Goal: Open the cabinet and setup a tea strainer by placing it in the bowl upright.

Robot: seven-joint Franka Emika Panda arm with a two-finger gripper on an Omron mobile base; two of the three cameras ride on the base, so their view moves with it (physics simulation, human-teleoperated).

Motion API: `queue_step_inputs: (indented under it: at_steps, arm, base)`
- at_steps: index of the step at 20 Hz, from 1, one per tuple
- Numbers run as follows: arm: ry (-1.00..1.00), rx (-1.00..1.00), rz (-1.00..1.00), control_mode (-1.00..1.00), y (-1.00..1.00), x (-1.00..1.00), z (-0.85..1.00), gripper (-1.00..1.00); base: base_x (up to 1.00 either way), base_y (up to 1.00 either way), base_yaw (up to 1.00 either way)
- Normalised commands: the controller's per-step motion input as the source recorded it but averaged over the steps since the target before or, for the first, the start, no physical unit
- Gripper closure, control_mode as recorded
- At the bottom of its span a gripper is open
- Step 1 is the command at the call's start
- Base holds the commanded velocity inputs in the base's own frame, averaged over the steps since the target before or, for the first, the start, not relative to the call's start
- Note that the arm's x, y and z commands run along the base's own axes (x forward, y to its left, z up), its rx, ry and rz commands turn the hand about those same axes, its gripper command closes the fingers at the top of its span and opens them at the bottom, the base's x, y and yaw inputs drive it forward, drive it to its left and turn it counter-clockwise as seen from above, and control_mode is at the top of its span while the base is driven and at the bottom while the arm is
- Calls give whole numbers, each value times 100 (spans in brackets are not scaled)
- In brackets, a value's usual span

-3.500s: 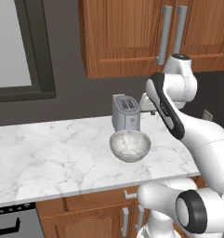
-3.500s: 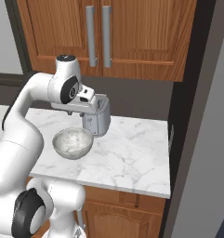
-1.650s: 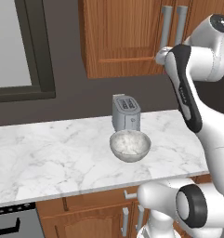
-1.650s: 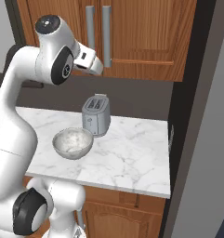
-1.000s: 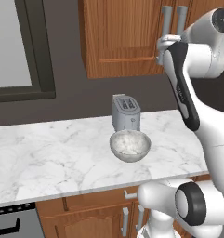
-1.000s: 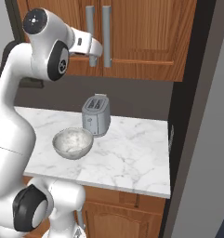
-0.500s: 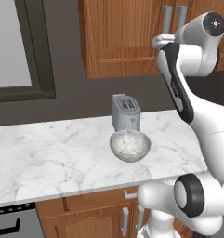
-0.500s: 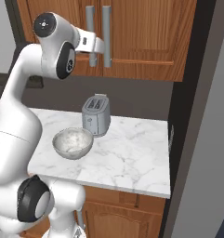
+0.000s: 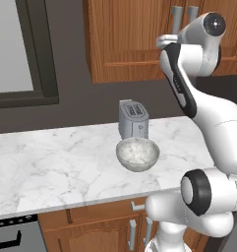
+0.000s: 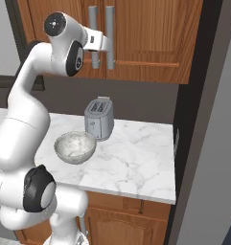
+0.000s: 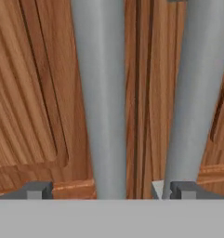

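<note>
Left base view: cabinet (image 9: 134,39) shut, doors closed; hand (image 9: 165,40) raised at the grey bar handles (image 9: 177,15). Bowl (image 9: 137,154) sits on the marble worktop (image 9: 51,167), just in front of the toaster (image 9: 133,119).

Right base view: hand (image 10: 107,45) up against the handles (image 10: 110,36) — bowl (image 10: 75,147) down-left of toaster (image 10: 99,119).

Hand view: fingers (image 11: 38,190) spread wide, straddling the left handle (image 11: 102,97), gripping nothing yet. Tea strainer can't be seen w/ doors shut.

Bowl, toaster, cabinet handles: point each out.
bowl (image 9: 137,154), left base view, whitish inside.
toaster (image 10: 98,119), right base view, front face.
cabinet handles (image 11: 100,97), hand view, shaft of the left bar.
</note>
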Motion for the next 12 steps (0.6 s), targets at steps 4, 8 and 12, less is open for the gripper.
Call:
queue_step_inputs:
  at_steps: [4, 8, 12]
  arm:
    - [0, -1, 0, -100, 0, 36, 0, -100]
    - [0, 0, 0, -100, 0, 30, -1, -100]
    - [-1, 0, 0, -100, 0, 18, -7, -100]
  base:
    - [0, 0, 0]
    - [0, 0, 0]
    - [0, 0, 0]
